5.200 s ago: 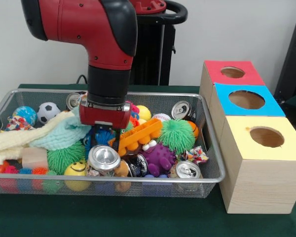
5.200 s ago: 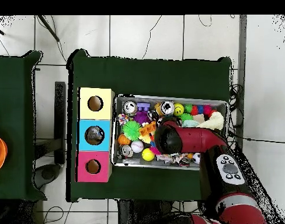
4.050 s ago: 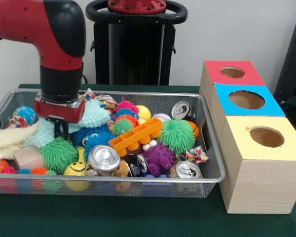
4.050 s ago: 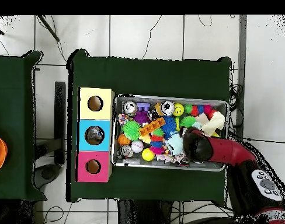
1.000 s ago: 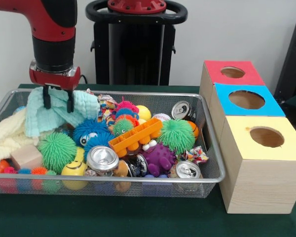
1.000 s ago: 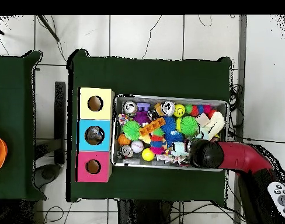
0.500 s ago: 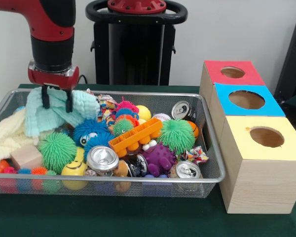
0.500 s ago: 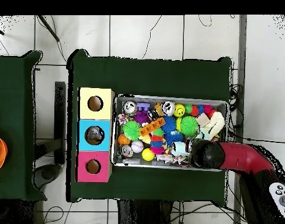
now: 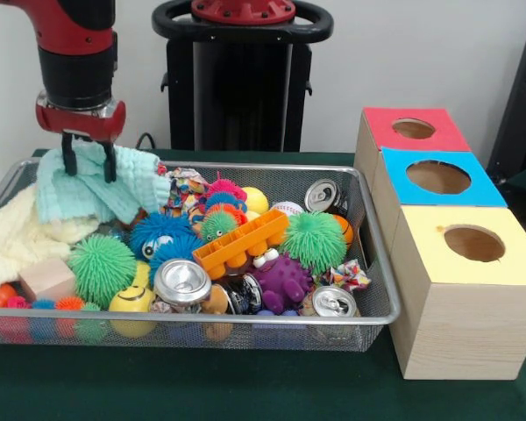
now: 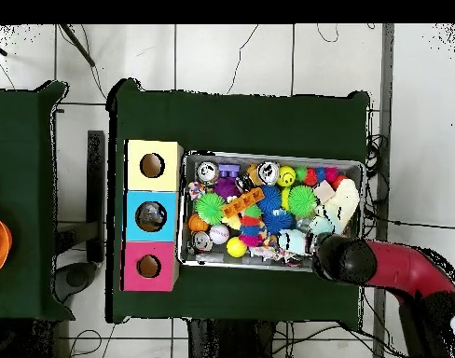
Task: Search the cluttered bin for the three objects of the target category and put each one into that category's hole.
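My gripper (image 9: 88, 163) hangs over the left end of the wire bin (image 9: 202, 322), its open fingers pushed into a light teal cloth (image 9: 101, 189) that is lifted and drapes down onto the clutter. A cream cloth (image 9: 13, 237) lies under it at the bin's left end. Silver cans lie among the toys: one at the front (image 9: 184, 282), one at the front right (image 9: 335, 303), one at the back right (image 9: 322, 195). Right of the bin stand the red (image 9: 412, 129), blue (image 9: 437, 177) and yellow (image 9: 473, 243) boxes, each with a round hole. From overhead the arm (image 10: 343, 259) hides the gripper.
The bin (image 10: 268, 155) is packed with spiky green balls (image 9: 102, 267), a blue fuzzy ball (image 9: 158, 232), an orange plastic block (image 9: 244, 241), a purple knobbly toy (image 9: 285, 279), a smiley ball (image 9: 131, 303) and a foam cube (image 9: 46, 278). A black pedestal (image 9: 241, 79) stands behind.
The gripper has moved left and slightly up with the teal cloth, pulling it further toward the bin's left end and off the blue fuzzy ball.
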Controlling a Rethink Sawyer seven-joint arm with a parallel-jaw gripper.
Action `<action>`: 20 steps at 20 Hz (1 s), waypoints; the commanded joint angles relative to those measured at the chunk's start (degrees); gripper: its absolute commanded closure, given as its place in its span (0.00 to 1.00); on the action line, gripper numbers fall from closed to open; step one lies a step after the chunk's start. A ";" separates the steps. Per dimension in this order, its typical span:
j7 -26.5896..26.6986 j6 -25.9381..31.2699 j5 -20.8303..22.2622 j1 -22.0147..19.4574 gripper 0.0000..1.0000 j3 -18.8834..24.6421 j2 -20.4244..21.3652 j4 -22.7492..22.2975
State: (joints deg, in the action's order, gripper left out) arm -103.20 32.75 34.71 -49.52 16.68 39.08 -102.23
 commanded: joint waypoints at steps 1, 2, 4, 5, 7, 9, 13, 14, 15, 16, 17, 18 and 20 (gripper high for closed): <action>15.02 3.73 1.49 -6.18 0.00 5.34 5.36 -10.35; 15.31 3.32 1.90 -7.25 0.00 5.76 5.27 -11.18; 15.31 1.78 3.77 -8.86 0.00 6.42 4.29 -12.31; 15.37 0.63 5.04 -9.68 0.00 6.65 3.65 -12.85; 16.41 -2.43 8.29 -11.48 0.00 7.35 2.13 -13.67; 17.93 -3.71 10.98 -13.44 0.00 8.30 1.38 -14.27; 18.23 -3.73 13.66 -16.35 0.00 10.84 0.59 -14.83; 17.34 -3.86 14.62 -16.09 0.00 10.65 0.48 -14.74; 16.53 -3.96 15.29 -15.94 0.00 10.74 0.48 -14.75; 15.72 -4.05 15.96 -15.79 0.00 10.84 0.47 -14.76; 14.81 -4.13 16.71 -15.74 0.00 11.07 0.50 -14.79; 13.49 -4.51 17.47 -15.13 0.00 10.79 0.42 -14.52; 10.62 -5.25 17.83 -14.06 0.00 10.55 0.24 -14.03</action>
State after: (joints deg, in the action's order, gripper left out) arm -102.59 32.69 47.53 -65.46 20.81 41.14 -114.45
